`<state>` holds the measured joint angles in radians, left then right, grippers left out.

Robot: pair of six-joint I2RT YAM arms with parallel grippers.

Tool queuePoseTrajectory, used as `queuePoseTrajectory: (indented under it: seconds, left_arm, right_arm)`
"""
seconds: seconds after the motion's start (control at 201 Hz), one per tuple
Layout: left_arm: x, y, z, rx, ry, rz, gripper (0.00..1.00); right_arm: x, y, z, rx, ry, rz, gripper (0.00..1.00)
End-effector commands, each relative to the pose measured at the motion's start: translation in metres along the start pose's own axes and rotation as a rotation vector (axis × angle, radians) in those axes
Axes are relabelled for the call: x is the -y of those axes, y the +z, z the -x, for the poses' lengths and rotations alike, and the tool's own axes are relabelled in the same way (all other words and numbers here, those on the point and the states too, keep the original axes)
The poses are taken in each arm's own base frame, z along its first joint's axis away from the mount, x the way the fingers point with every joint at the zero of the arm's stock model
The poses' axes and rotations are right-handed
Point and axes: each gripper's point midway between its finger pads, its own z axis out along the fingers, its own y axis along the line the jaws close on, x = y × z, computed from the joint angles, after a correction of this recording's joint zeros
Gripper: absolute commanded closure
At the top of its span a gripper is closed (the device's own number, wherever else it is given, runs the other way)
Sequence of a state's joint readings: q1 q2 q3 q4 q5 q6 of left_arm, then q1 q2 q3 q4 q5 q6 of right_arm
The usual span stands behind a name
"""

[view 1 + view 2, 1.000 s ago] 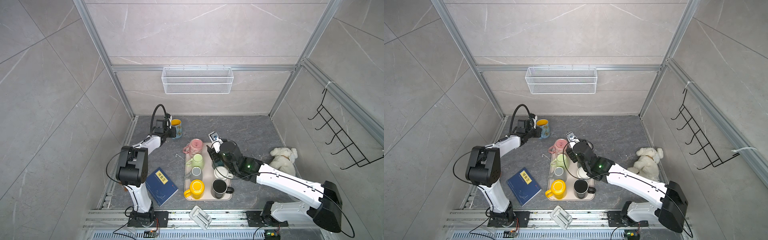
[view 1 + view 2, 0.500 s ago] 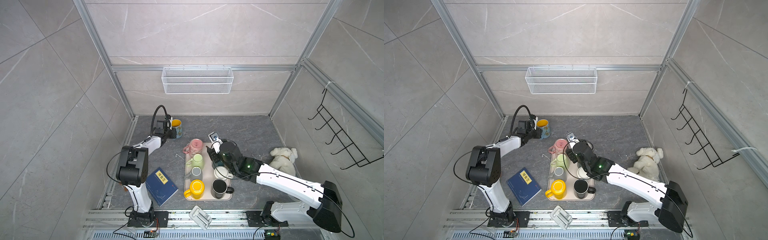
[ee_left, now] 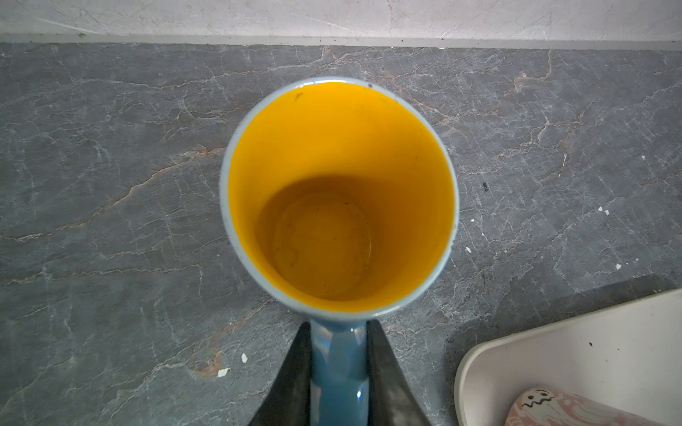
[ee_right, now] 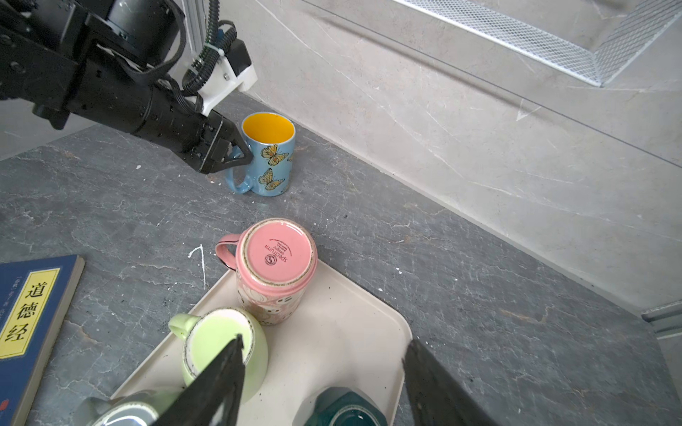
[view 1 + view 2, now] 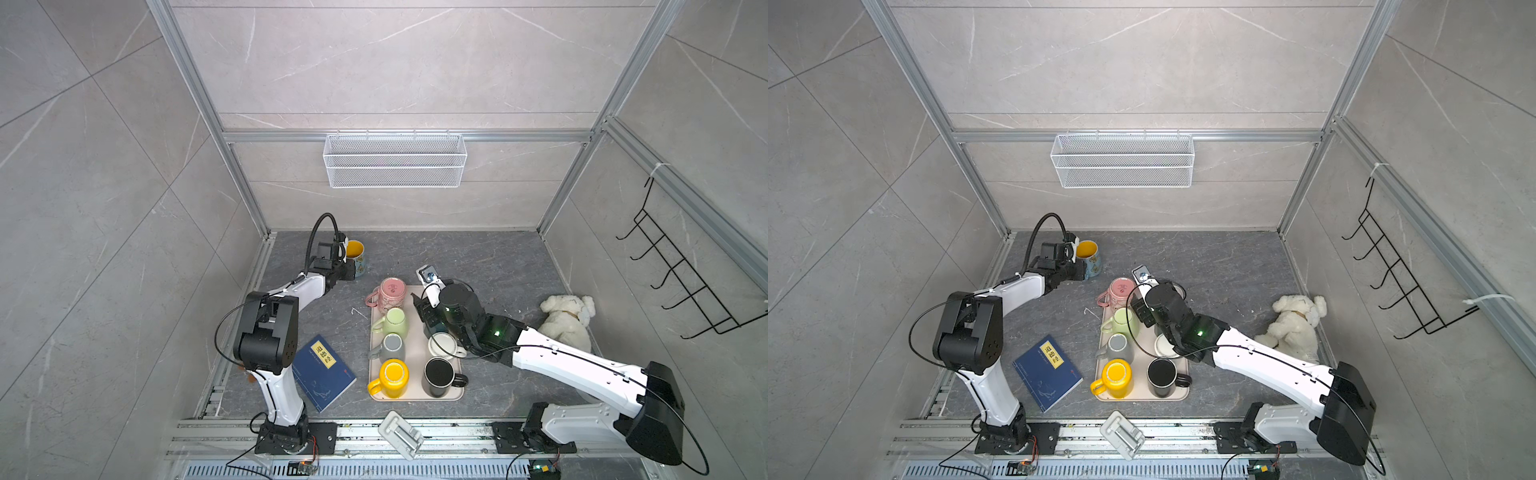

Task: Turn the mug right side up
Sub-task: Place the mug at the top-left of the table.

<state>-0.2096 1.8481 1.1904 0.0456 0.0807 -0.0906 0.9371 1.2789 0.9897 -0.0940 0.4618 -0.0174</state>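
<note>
Left wrist view showed the left gripper (image 3: 338,326) clamped, as a second before, on the glossy blue handle (image 3: 337,369) of the butterfly mug (image 3: 339,199), which stood upright on the veined grey table (image 3: 110,184), yellow inside, near the back wall (image 3: 332,14). Rightward, a pink mug (image 4: 280,258) sat upside down on the smooth cream tray (image 4: 350,332); the right gripper (image 4: 324,341) hung wide open above it, unmoved.

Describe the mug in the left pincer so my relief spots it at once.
Off the beige tray, by the back wall's left corner, one mug stands upright, handle in the left pincer. Only it is blue with butterflies and yellow inside.
</note>
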Motion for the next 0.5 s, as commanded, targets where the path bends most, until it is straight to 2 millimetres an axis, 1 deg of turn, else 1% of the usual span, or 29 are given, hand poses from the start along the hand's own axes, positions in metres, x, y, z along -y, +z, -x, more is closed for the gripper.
queuePoseTrajectory:
  seconds: [0.0, 0.09, 0.289, 0.383, 0.493]
  left_arm:
    - [-0.003, -0.003, -0.008, -0.026, -0.002, 0.028, 0.74]
    - [-0.005, -0.004, -0.009, -0.035, 0.004, 0.042, 0.68]
    - [-0.006, -0.01, -0.004, -0.029, 0.011, 0.05, 0.48]
    - [-0.003, -0.017, 0.001, -0.014, 0.007, 0.043, 0.43]
    - [0.003, -0.03, 0.008, 0.004, -0.004, 0.027, 0.41]
  right_arm:
    - [0.0, -0.001, -0.005, -0.003, 0.023, 0.005, 0.3]
    - [0.0, -0.001, -0.007, -0.007, 0.027, 0.004, 0.3]
    - [0.0, -0.001, -0.008, -0.008, 0.035, 0.004, 0.29]
    - [0.001, -0.002, -0.007, -0.007, 0.037, 0.005, 0.29]
    - [0.0, -0.002, -0.008, -0.006, 0.04, 0.008, 0.29]
